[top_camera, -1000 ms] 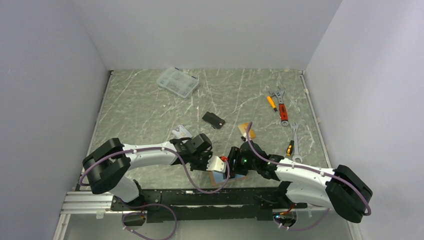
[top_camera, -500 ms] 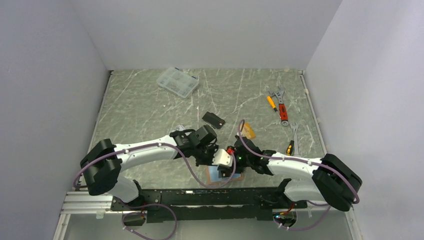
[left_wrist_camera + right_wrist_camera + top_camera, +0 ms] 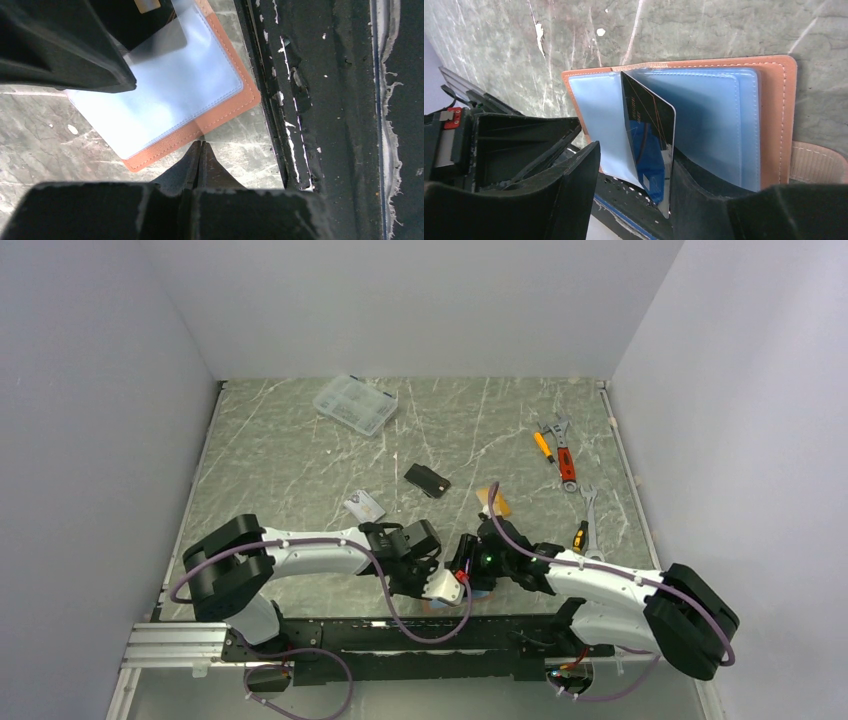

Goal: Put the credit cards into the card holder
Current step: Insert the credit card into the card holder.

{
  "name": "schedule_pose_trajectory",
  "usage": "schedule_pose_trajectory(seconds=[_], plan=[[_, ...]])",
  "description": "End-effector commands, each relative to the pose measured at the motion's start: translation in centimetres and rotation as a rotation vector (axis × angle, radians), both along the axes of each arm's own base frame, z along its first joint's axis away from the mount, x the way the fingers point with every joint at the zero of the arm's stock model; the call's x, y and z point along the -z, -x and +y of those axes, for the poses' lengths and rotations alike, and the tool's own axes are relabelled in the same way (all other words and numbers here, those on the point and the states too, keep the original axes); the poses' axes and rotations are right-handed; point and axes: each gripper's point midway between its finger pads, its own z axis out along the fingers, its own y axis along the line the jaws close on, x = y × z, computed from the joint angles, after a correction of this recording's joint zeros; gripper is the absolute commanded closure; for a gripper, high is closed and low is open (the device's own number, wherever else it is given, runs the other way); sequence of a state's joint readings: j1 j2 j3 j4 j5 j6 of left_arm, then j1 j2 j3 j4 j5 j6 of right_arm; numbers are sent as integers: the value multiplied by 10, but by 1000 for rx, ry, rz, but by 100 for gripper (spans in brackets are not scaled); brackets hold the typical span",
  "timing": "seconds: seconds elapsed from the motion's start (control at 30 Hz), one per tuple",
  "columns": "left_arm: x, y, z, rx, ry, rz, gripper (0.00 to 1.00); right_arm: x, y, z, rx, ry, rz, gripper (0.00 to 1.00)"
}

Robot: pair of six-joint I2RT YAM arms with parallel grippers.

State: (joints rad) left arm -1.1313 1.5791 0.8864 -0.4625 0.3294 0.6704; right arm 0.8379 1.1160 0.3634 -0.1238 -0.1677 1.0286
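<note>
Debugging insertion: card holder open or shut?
Open. The card holder lies spread flat, clear sleeves exposed, a dark card standing on edge between them.

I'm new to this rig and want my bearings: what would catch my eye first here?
At the near edge of the table the card holder lies open, clear sleeves showing. A dark card stands on edge on it between the right gripper's spread fingers; the shut left gripper points at the holder's rim. A silver card, a black card and an orange card lie loose farther back.
</note>
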Motion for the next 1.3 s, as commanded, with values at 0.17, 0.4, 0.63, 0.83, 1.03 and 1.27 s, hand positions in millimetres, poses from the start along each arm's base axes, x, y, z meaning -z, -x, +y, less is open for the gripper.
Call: schedule_pose_trajectory(seconds=[0.17,0.4,0.63,0.83,1.03,1.27], plan=[[14,-9,-3,23,-25,-92,100,0,11,-12,-43,1,67,43],[16,-15,1,13,-28,-126,100,-15,7,-24,-23,39,36,45],[-14,-27,-8,-19,52,-168,100,-20,1,-14,-14,-28,7,57],[-14,-26,-10,-14,55,-155,100,-23,1,-22,4,-14,-12,70],[-17,-23,-13,-23,69,-139,100,-11,7,-35,36,18,3,74],[-34,-23,-26,-23,96,-121,100,3,12,-40,40,21,17,88]])
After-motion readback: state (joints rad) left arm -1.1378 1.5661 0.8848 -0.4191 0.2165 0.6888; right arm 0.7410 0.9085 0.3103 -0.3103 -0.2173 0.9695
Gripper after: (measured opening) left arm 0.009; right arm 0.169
